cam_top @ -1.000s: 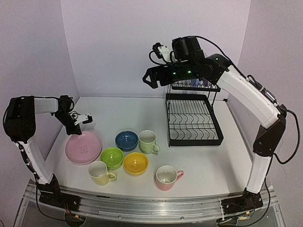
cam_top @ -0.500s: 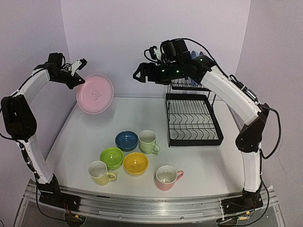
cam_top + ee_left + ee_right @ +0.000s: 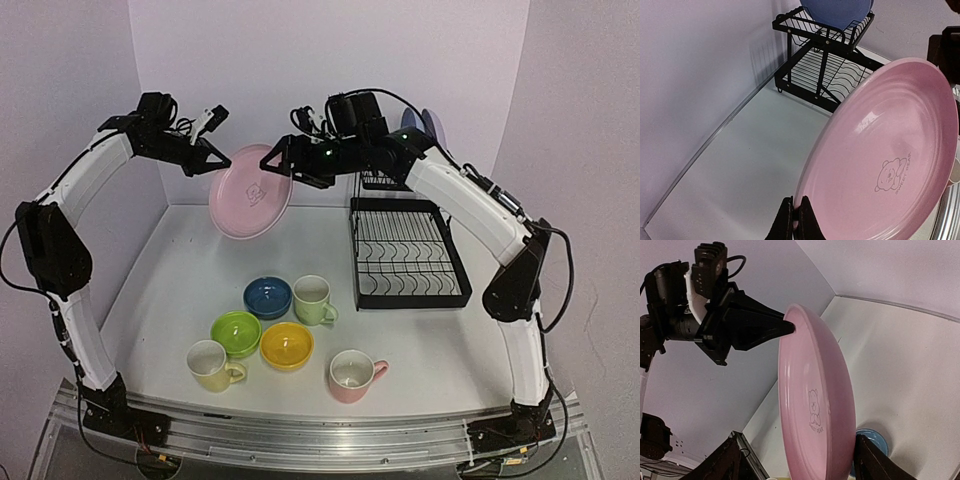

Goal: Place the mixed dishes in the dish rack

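The pink plate (image 3: pixel 250 192) hangs tilted on edge high above the table, and my left gripper (image 3: pixel 222 162) is shut on its upper left rim. In the left wrist view the gripper (image 3: pixel 796 220) pinches the thin rim of the plate (image 3: pixel 885 165). My right gripper (image 3: pixel 282 160) is open, its jaws standing on either side of the plate's right edge. In the right wrist view the plate (image 3: pixel 815 405) fills the gap of the gripper (image 3: pixel 796 452); one finger is close to it, the other well apart. The black dish rack (image 3: pixel 405 255) stands at the right.
A blue plate (image 3: pixel 837 10) stands in the rack's upper shelf. On the table below are a dark blue bowl (image 3: pixel 267 296), green bowl (image 3: pixel 236 333), yellow bowl (image 3: pixel 287 345), pale green mug (image 3: pixel 314 299), yellow mug (image 3: pixel 210 365) and pink mug (image 3: pixel 352 375).
My left arm has lifted the pink plate off the table and carried it up and to the right. My right arm has swung left to meet it, jaws narrowing around its edge.
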You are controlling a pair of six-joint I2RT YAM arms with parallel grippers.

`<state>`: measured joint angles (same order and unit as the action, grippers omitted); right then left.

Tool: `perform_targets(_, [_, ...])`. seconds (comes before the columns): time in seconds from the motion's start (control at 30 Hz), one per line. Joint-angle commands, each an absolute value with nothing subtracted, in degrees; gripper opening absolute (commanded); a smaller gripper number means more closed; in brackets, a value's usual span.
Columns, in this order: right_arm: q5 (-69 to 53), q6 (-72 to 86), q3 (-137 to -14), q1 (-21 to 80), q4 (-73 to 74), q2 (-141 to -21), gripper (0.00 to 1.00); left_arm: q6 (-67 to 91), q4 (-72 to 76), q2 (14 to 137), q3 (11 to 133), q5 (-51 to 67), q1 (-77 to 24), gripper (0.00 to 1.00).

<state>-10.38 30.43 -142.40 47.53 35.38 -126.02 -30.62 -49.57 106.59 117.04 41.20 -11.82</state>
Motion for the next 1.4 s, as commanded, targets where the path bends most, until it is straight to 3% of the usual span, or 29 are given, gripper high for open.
perform_targets(0.0, [-11.06,32.34,-141.27,47.2,32.97,-125.61,0.64,-29.09,-49.55,106.88,120.31,45.12,-12.31,0.0])
perform_targets(0.17, [-12.99,34.66,-143.6,47.04,32.55,-127.28,0.18,-29.4,-49.3,107.05,120.09,45.54,-13.33,0.0])
perform_targets(0.27, [-12.87,37.15,-143.22,46.53,32.01,-127.0,0.0,-28.88,-48.74,107.11,119.62,45.48,-13.62,0.0])
perform_targets(0.4, [-9.26,39.88,-142.7,46.18,31.76,-125.2,0.0,-28.2,-47.99,107.11,119.24,44.85,-13.62,0.01])
perform_targets(0.43, [-6.87,40.41,-142.03,46.21,31.81,-124.22,0.0,-27.75,-47.57,107.17,119.24,44.54,-13.6,0.1])
perform_targets(0.5, [-0.84,41.29,-139.18,46.23,31.83,-121.43,0.0,-27.19,-46.91,107.22,119.67,44.05,-13.55,0.46])
perform_targets(0.53, [1.97,41.21,-137.72,46.23,31.86,-120.02,0.0,-26.85,-46.48,107.19,120.03,43.79,-13.52,0.58])
perform_targets(0.63, [9.28,40.34,-134.18,46.16,32.58,-115.57,0.0,-25.63,-44.56,107.24,121.81,42.24,-13.3,0.8])
perform_targets(0.73, [19.18,37.76,-133.76,46.49,35.93,-112.64,0.0,-23.78,-41.87,107.22,123.67,40.18,-12.34,0.91])
perform_targets(0.97, [47.75,25.01,-139.58,47.43,43.32,-112.7,0.0,-21.72,-37.21,107.09,126.3,32.16,-10.1,0.94])
perform_targets(1.1, [62.46,11.59,-148.27,47.41,41.92,-118.99,0.0,-22.19,-37.84,106.92,125.52,31.07,-9.47,0.94])
perform_targets(1.23, [71.59,-13.13,-149.67,47.19,20.4,-125.02,0.0,-22.28,-38.56,106.86,125.06,31.2,-9.15,0.94])
perform_targets(1.37, [74.98,-23.58,-151.96,44.88,9.14,-129.14,0.0,-22.36,-38.79,106.76,124.98,31.27,-8.89,0.94])
